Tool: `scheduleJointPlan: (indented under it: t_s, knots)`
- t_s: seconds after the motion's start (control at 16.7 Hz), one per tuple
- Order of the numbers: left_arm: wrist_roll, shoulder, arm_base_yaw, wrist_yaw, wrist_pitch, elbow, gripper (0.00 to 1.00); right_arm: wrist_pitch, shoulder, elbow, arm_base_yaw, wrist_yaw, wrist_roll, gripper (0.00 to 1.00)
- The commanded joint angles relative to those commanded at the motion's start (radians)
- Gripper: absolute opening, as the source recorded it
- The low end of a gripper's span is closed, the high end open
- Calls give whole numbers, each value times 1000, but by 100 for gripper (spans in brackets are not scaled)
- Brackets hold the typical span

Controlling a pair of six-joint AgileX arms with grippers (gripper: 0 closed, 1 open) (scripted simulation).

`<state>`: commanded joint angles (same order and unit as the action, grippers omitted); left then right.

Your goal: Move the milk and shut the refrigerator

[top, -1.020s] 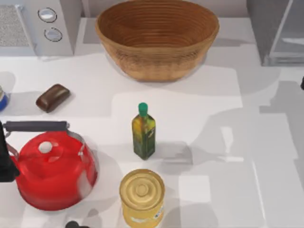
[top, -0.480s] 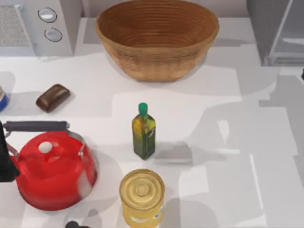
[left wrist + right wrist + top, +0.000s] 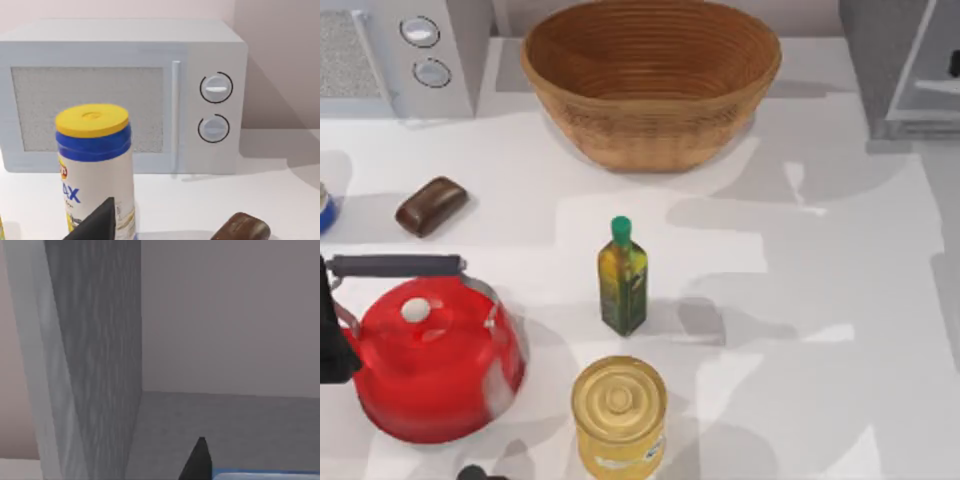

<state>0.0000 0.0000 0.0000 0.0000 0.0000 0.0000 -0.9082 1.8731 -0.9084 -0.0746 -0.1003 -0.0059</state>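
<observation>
1. Two big appliances stand at the table's (image 3: 840, 300) far corners: the refrigerator (image 3: 880, 60) at the top view's right, its pale framed door (image 3: 930, 70) swung open, and a light grey microwave (image 3: 390, 50) with two round knobs at the left.
2. A wide woven basket (image 3: 650, 80) stands between them at the back.
3. A red kettle (image 3: 430, 360) with a dark handle stands at the front left, with the left arm's black body at the left edge just beside it; the left hand's (image 3: 95, 227) finger spread cannot be told.
4. A yellow can (image 3: 618, 415) stands at the front centre, and an oil bottle (image 3: 622, 280) with a green cap stands upright behind it.
5. A brown block (image 3: 430, 205) lies left of the bottle.
6. The right wrist view looks into the refrigerator's grey interior; a dark fingertip (image 3: 197, 462) of the right hand (image 3: 210, 471) touches a blue strip (image 3: 265, 474), apparently the milk's top, so the carton seems held at the refrigerator.
</observation>
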Motion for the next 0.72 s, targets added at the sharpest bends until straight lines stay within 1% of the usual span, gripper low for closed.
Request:
scheduleJointPlan:
  t_s: [0.18,0.36,0.54,0.72]
  knots:
    - [0,0,0,0,0,0,100,96,140,-183,-48,-44,-7,0]
    - [0,0,0,0,0,0,100,183,256,-322,-93,-70,-15,0]
    - [0,0,0,0,0,0,100,237,323,-394,-122,-79,-21,0]
    - [0,0,0,0,0,0,100,243,330,-401,-125,-79,-22,0]
